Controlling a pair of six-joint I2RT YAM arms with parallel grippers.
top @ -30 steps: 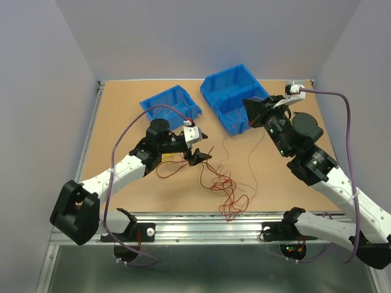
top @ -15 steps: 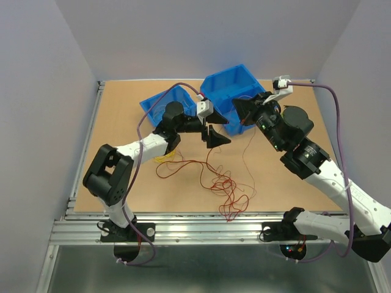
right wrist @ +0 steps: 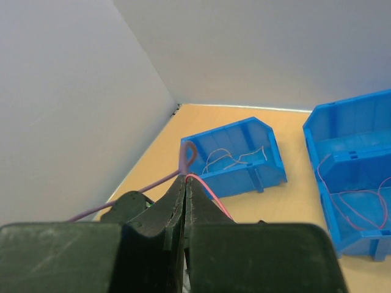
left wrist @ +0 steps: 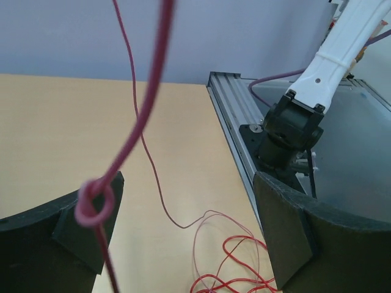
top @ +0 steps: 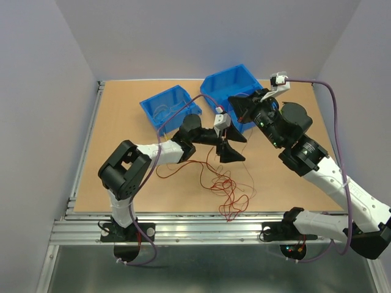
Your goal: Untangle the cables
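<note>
Cables (top: 227, 192) were heaped in loose red tangle on table (top: 119, 128), near front edge, between arms. Single strands were drawn up from heap toward both tools. Left tool (top: 235, 144) was held wide open above tangle, nothing gripped; knotted dark red strand (left wrist: 146, 104) was hung between its fingers (left wrist: 79, 226), knot just beside one. Right tool (right wrist: 185, 183) was closed tight near large blue bin (top: 244, 73), thin red strand pinched at tips. Other thin wires were seen lying in that bin and in small blue bin (top: 153, 105).
</note>
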